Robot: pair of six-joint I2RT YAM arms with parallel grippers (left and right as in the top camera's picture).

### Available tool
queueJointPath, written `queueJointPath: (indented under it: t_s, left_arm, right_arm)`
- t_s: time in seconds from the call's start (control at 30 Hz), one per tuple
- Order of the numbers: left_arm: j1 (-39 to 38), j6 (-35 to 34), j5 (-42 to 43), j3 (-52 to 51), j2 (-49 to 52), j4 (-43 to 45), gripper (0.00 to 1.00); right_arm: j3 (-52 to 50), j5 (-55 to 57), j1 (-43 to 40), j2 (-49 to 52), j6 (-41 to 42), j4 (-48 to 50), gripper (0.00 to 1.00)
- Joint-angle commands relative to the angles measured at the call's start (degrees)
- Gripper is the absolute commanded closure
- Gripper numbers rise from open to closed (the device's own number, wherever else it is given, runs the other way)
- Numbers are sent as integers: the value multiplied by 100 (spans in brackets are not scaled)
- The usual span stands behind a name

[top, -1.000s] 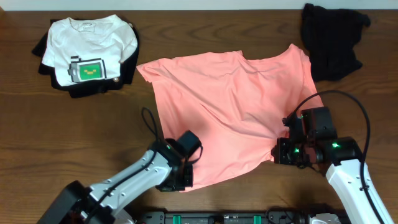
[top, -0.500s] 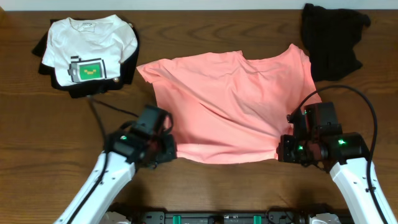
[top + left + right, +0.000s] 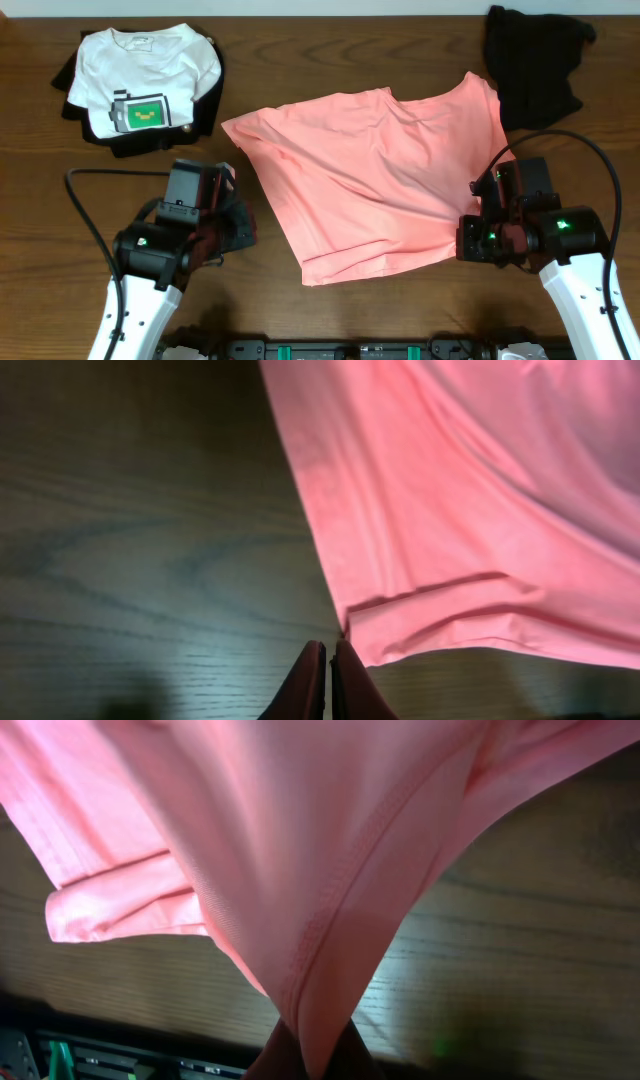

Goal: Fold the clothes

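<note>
We judge the task to be at an early stage for the current garment. The salmon-pink T-shirt (image 3: 370, 180) lies open on the table (image 3: 60, 200), centre to right, plain side up, skewed and wrinkled, with no fold made in it. At the upper left a white T-shirt (image 3: 140, 70) sits folded on a dark stack (image 3: 140, 145), which we take as finished work. At the upper right a black garment (image 3: 535, 65) lies crumpled and appears untouched. What remains is to square and flatten the pink shirt, fold it, stack it, and then handle the black one. The right gripper (image 3: 312, 1055) is clamped on the pink shirt's hem at its lower right corner; the right wrist view shows the stitched edge pinched between the jaws and lifted off the wood. The left gripper (image 3: 326, 678) is closed and holds nothing; its tips rest over bare wood just short of the shirt's lower left corner, apart from the fabric. Compared with one second ago, the left gripper has left the lower left hem, where it stood on the cloth, and has travelled to the left, off the shirt. The lower hem now runs on a slant, and the right gripper has shifted slightly toward the table's near right.
</note>
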Motion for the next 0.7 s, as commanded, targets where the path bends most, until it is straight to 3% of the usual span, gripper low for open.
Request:
queueJointPath:
  t_s: [0.0,0.27,0.33,0.47,0.5,0.53,0.67]
  left_arm:
    - [33,186,195,192,-24,-81,94]
    - [-612,754,269,116,396,-514,93]
    - [-955,901,269,68,560,-466,83]
    - [-1633,1521,262,55,942,-369,44]
    - [-1781,1714,245,55,1067,-310,39]
    - [-1906,1915,243,55,1200,-238,35]
    - [-2192,2382,245,55,1757,57,34]
  right_arm:
    - [116,92,-46,-37,-74,-24,99]
    - [116,92,-46,-37,-76,234,99]
    - [116,92,-46,-37,-76,280,99]
    - [116,92,-46,-37,-76,308,99]
    - [116,94,-46,-37,-79,308,99]
    - [116,94,-46,-37,-79,308,99]
    - [116,94,-46,-37,-79,304,99]
